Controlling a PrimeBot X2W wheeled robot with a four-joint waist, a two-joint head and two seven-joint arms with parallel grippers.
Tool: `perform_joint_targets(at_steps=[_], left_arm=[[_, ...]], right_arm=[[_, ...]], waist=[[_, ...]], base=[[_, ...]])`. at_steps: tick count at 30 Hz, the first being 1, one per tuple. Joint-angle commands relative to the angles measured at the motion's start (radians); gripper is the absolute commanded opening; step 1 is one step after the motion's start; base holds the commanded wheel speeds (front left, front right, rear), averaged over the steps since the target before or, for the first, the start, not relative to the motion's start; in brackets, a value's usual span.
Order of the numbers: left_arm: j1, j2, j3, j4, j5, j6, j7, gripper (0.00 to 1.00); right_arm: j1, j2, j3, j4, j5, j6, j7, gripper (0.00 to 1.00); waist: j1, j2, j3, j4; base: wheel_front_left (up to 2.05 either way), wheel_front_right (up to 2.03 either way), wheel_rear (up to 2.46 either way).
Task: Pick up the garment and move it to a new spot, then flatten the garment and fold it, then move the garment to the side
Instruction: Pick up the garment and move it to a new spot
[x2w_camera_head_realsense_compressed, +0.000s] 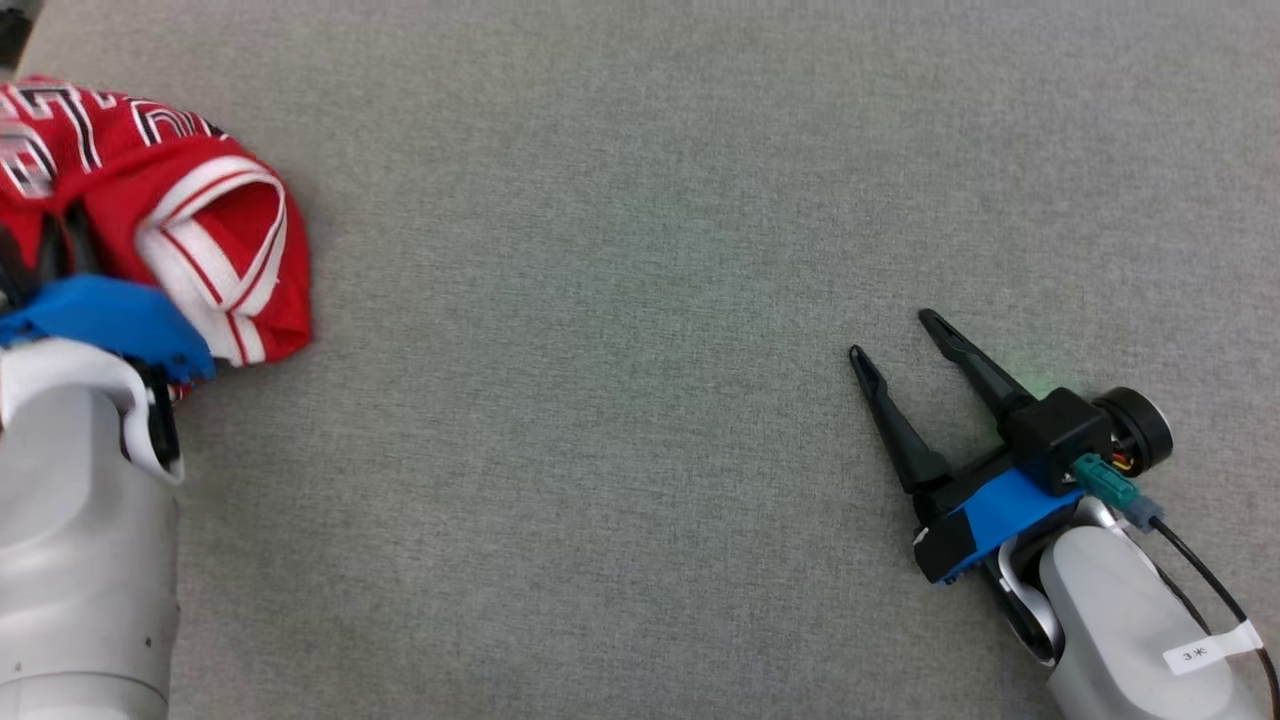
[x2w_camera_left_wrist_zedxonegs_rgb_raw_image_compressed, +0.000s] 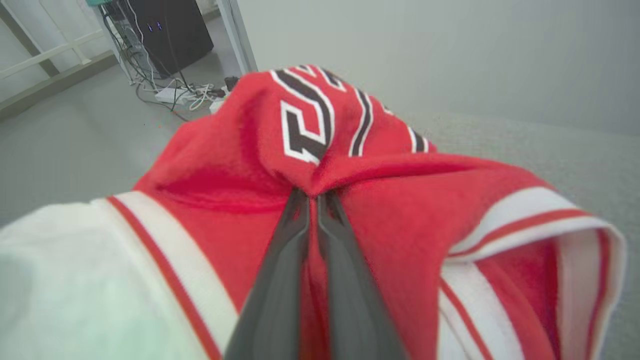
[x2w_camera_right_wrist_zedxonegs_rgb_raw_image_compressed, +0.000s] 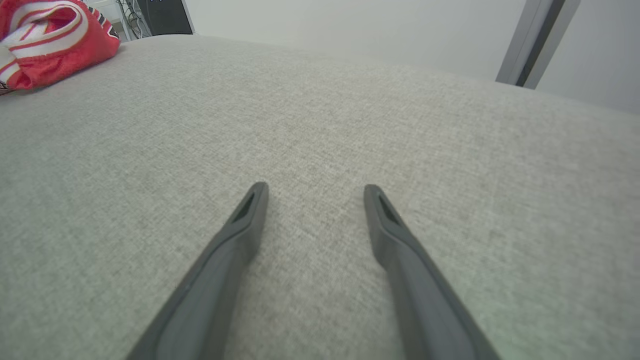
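Observation:
The garment (x2w_camera_head_realsense_compressed: 150, 190) is a crumpled red jersey with white and red striped trim and black-and-white lettering, bunched at the far left of the grey cloth table. In the left wrist view my left gripper (x2w_camera_left_wrist_zedxonegs_rgb_raw_image_compressed: 314, 192) is shut, its two dark fingers pinching a fold of the red garment (x2w_camera_left_wrist_zedxonegs_rgb_raw_image_compressed: 400, 210). In the head view those fingers are buried in the cloth behind the blue wrist mount (x2w_camera_head_realsense_compressed: 110, 320). At the lower right my right gripper (x2w_camera_head_realsense_compressed: 895, 335) rests open, far from the garment. Its wrist view shows the right gripper (x2w_camera_right_wrist_zedxonegs_rgb_raw_image_compressed: 315, 192) with nothing between its fingers and the garment (x2w_camera_right_wrist_zedxonegs_rgb_raw_image_compressed: 50, 40) at the top left.
The grey fabric table surface (x2w_camera_head_realsense_compressed: 620, 300) stretches wide between the two arms. Past the table's edge, the left wrist view shows a floor with a black box (x2w_camera_left_wrist_zedxonegs_rgb_raw_image_compressed: 167, 30) and tangled cables (x2w_camera_left_wrist_zedxonegs_rgb_raw_image_compressed: 180, 92). A pale wall and a grey post (x2w_camera_right_wrist_zedxonegs_rgb_raw_image_compressed: 537, 42) stand beyond.

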Motion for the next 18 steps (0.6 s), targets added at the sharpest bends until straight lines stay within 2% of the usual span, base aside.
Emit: perform_joint_targets(at_steps=[1, 10, 18], left_arm=[[-0.028, 0.006, -0.004, -0.056, 0.009, 0.002, -0.007, 0.0], [0.014, -0.013, -0.063, -0.435, 0.074, -0.032, -0.007, 0.0], [0.011, -0.074, -0.152, -0.551, 0.087, -0.092, -0.007, 0.0]], right_arm=[[0.046, -0.029, -0.017, 0.065, 0.002, -0.005, 0.017, 1.0], [0.068, 0.034, -0.025, 0.058, 0.005, -0.003, 0.011, 1.0], [0.099, 0.077, -0.051, 0.052, -0.001, -0.003, 0.01, 1.0]], waist=[[0.0, 0.0, -0.009, 0.003], [0.0, 0.0, -0.111, -0.005], [0.0, 0.0, -0.182, -0.094]], base=[[0.0, 0.0, 0.0], [0.0, 0.0, 0.0], [0.0, 0.0, 0.0]])
